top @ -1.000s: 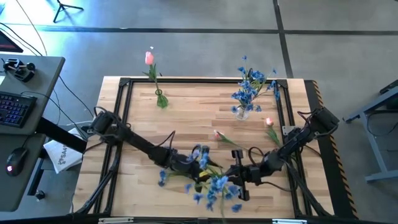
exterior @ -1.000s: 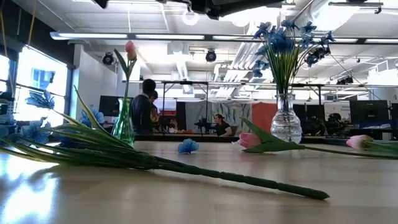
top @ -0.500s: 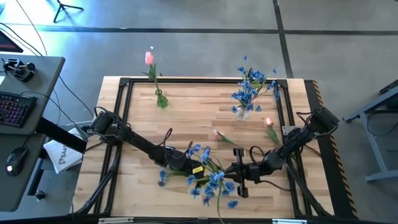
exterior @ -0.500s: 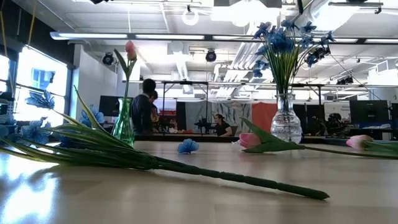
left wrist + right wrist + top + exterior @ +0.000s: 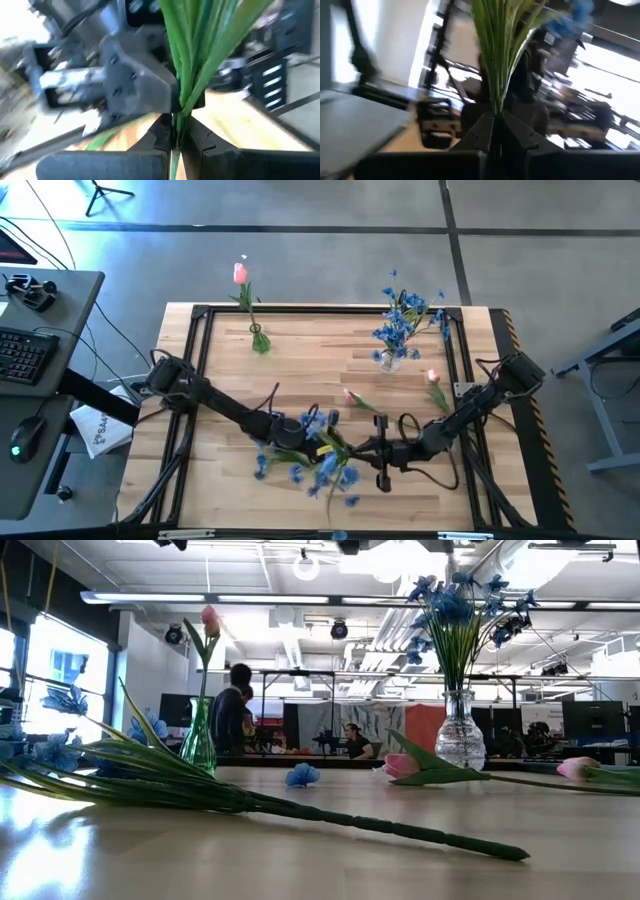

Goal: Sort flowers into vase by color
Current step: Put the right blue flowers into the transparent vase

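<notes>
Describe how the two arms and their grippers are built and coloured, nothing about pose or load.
Both arms are dark, nearly black, made of slim jointed segments with loose black cables looping alongside. The left gripper and right gripper have dark angular fingers; a grey bolted block and a silver rod show behind them in the left wrist view.

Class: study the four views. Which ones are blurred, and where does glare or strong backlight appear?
Left wrist view: surroundings smeared, though the green stems stay fairly crisp. Right wrist view: streaky blur, bright backlit background behind the stems. Low view: sharp, with window glare at left washing the table. High view: evenly lit and sharp.
</notes>
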Robot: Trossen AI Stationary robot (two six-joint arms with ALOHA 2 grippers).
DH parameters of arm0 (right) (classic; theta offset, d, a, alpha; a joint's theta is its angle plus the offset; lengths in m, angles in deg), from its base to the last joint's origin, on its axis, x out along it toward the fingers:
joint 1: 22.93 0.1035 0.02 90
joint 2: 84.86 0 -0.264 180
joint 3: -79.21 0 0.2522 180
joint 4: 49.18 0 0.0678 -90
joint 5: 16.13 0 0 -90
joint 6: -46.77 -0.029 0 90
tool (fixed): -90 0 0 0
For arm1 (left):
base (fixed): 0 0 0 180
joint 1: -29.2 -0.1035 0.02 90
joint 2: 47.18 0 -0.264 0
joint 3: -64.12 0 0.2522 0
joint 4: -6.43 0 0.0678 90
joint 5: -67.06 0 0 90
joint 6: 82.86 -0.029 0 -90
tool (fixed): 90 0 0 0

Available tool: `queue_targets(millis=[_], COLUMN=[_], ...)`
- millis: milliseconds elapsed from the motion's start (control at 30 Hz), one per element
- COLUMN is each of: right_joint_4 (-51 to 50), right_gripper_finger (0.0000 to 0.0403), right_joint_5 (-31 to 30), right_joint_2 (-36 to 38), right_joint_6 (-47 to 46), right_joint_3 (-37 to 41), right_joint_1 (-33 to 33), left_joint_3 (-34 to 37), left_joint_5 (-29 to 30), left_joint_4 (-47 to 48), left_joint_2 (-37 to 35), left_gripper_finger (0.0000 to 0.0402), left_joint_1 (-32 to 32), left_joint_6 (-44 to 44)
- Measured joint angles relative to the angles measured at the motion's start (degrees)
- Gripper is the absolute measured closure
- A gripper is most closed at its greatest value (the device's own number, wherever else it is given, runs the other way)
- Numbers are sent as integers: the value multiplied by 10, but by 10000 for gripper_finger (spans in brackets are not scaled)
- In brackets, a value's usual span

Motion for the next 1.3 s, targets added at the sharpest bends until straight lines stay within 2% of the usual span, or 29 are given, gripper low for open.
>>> queue_targets(millis=[167,267,333,467,567,633,733,867,933,1100,1300], right_joint_4=[-25,-100,-165,-268,-285,-282,-282,-287,-296,-284,-265], right_gripper_finger=[342,302,272,212,176,164,163,182,191,198,216], right_joint_5=[-195,-237,-219,-96,-13,-1,-13,-64,-63,1,18], right_joint_2=[25,58,78,92,86,84,84,83,83,83,83], right_joint_6=[21,-12,-68,-184,-231,-252,-264,-283,-285,-280,-252], right_joint_3=[0,-1,-1,-1,-1,-1,-1,-1,-1,-1,-1], right_joint_1=[26,27,17,-25,-55,-67,-74,-81,-87,-101,-112], left_joint_3=[0,0,0,0,0,0,0,0,0,0,0], left_joint_5=[114,159,173,173,169,169,171,167,167,165,153], left_joint_4=[112,190,219,241,244,246,243,237,241,238,238], left_joint_2=[-30,-46,-50,-47,-42,-42,-42,-42,-42,-42,-42], left_gripper_finger=[397,397,397,397,397,398,398,398,398,397,396], left_joint_1=[-1,1,-2,-15,-19,-19,-17,-15,-15,-17,-17], left_joint_6=[48,101,130,152,163,170,170,165,165,164,165])
